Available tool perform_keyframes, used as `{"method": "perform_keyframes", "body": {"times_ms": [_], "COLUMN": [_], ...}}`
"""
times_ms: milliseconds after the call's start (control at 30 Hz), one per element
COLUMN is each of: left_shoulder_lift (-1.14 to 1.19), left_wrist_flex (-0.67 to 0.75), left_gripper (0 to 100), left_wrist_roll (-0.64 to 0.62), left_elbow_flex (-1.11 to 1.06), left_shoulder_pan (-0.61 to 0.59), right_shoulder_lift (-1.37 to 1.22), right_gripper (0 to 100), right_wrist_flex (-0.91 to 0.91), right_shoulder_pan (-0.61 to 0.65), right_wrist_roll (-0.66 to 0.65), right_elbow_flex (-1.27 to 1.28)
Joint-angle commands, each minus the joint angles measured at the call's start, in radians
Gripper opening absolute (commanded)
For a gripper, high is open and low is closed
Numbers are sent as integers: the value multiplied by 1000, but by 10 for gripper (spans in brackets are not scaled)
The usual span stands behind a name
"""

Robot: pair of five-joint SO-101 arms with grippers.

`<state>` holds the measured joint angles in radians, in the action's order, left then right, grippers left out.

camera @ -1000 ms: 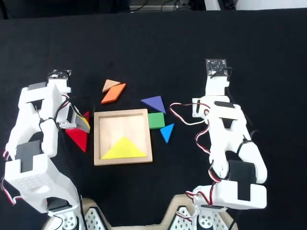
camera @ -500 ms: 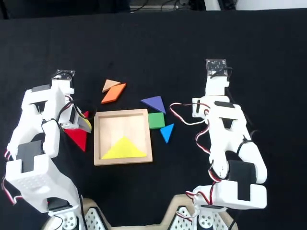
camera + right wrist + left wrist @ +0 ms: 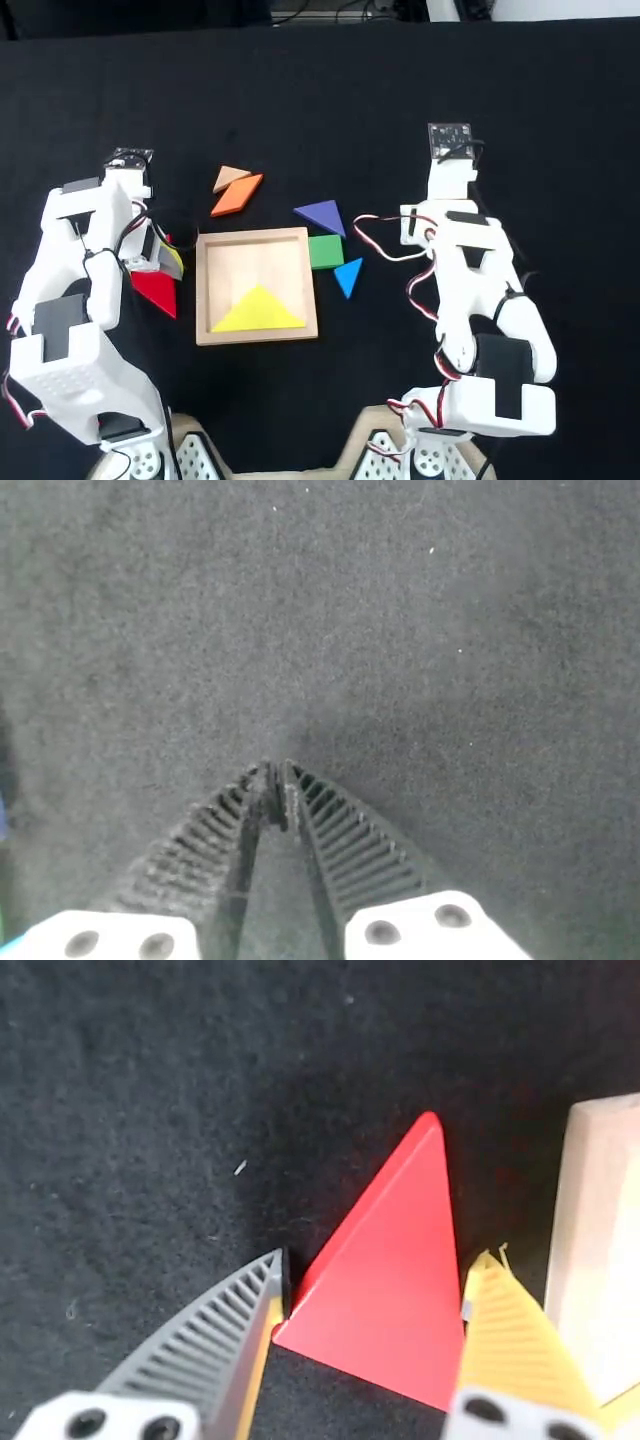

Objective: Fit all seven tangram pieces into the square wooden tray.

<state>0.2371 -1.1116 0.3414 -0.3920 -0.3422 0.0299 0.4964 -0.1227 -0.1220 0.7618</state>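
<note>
The square wooden tray (image 3: 255, 236) lies at mid table with a yellow triangle (image 3: 258, 308) inside it. Just left of it my left gripper (image 3: 160, 262) is shut on the red triangle (image 3: 157, 291). In the left wrist view its grey and yellow fingers press both slanted sides of the red triangle (image 3: 390, 1300), beside the tray's edge (image 3: 600, 1240). An orange parallelogram (image 3: 237, 194) and a tan triangle (image 3: 229, 177) lie behind the tray. A purple triangle (image 3: 322, 216), a green square (image 3: 325, 251) and a small blue triangle (image 3: 348, 275) lie at its right. My right gripper (image 3: 272, 770) is shut over bare cloth.
A black cloth (image 3: 330, 90) covers the whole table. The right arm (image 3: 470, 260) stands to the right of the pieces, its wrist pointing to the far side. Both arm bases sit at the near edge.
The left gripper has closed in on the red triangle and drawn it slightly left, away from the tray. The right arm has not moved.
</note>
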Motion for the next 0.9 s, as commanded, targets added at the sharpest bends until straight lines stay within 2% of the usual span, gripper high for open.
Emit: {"method": "perform_keyframes", "body": {"times_ms": [0, 133, 400, 600, 767, 867], "left_shoulder_lift": [-15, -17, -20, -121, -241, -282], "left_wrist_flex": [-6, -34, -262, -236, -37, 15], "left_gripper": [283, 283, 340, 340, 339, 336], "left_wrist_roll": [-11, -18, -106, -180, -226, -230], "left_elbow_flex": [1, 54, 137, -5, -174, -237], "left_shoulder_pan": [-27, -70, -200, -209, -142, -88], "right_shoulder_lift": [5, 5, 5, 5, 5, 5], "right_gripper": [15, 15, 15, 15, 15, 15], "right_wrist_flex": [-18, -18, -18, -17, -15, -15], "right_shoulder_pan": [12, 12, 12, 12, 12, 12], "right_wrist_roll": [-11, -11, -11, -11, -11, -11], "right_elbow_flex": [-45, -45, -47, -47, -47, -45]}}
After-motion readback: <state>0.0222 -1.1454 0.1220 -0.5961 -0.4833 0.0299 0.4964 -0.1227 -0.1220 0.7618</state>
